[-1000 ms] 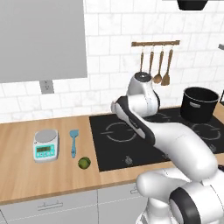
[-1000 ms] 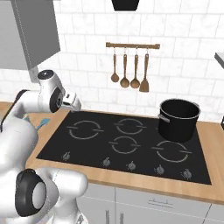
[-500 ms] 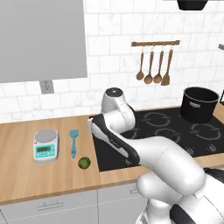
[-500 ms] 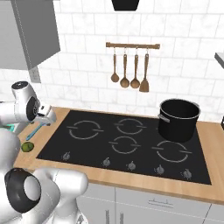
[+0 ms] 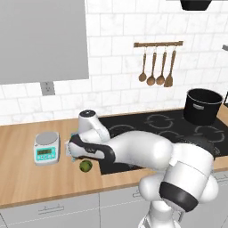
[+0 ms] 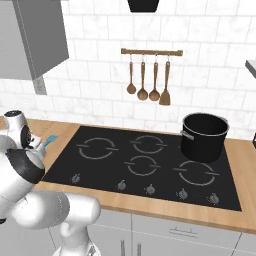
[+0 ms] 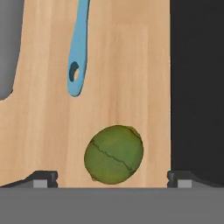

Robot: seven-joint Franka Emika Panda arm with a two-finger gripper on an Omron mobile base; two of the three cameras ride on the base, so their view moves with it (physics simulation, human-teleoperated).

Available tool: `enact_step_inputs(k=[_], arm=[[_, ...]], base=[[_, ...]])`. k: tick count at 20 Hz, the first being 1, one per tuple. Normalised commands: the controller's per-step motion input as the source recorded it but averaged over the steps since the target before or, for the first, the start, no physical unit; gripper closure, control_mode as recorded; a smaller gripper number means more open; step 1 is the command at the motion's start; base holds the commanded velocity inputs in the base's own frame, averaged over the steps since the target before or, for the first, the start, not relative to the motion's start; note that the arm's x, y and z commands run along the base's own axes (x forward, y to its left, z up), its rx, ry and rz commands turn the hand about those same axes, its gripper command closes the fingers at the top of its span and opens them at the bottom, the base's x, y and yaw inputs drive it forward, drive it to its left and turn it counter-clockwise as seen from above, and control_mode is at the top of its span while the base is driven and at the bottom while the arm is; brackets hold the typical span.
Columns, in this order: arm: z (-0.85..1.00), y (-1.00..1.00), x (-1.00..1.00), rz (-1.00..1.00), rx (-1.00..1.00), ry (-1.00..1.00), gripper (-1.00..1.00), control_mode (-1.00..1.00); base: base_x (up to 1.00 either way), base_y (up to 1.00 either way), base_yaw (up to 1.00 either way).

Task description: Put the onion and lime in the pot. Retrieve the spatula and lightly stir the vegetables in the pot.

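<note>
The lime (image 7: 113, 154), dark green and mottled, lies on the wooden counter just left of the cooktop (image 7: 197, 87). My gripper (image 7: 113, 179) hangs open right above it, with one dark fingertip on each side of the fruit and clear of it. From the left base view the hand hovers over the lime (image 5: 85, 165). The light-blue spatula (image 7: 78, 52) lies a little beyond the lime, its handle end with the hole pointing toward it. The black pot (image 5: 203, 107) stands on the cooktop's far right burner (image 6: 204, 136). The onion is out of view.
A small kitchen scale (image 5: 46, 148) sits on the counter left of the spatula. Brown wooden spoons and a turner (image 5: 156, 69) hang on a wall rail above the cooktop. My arm stretches across the cooktop's left half.
The arm has swung left from above the cooktop to the counter and dropped low, bringing the open gripper down over the lime. Lime, spatula and pot stay where they were.
</note>
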Motion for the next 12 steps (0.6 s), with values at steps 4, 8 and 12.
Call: enact_step_inputs(k=[4,8,12], arm=[[-0.56,0.52,0.13,-0.03,0.00,0.10,-1.00,-1.00],[-0.24,0.10,0.05,-0.13,-0.01,0.02,-1.00,-1.00],[0.00,-0.01,-0.04,-0.21,-0.02,0.00,-1.00,-1.00]], base=[[0.00,0.00,0.00],[0.00,0.00,0.00],[0.00,0.00,0.00]])
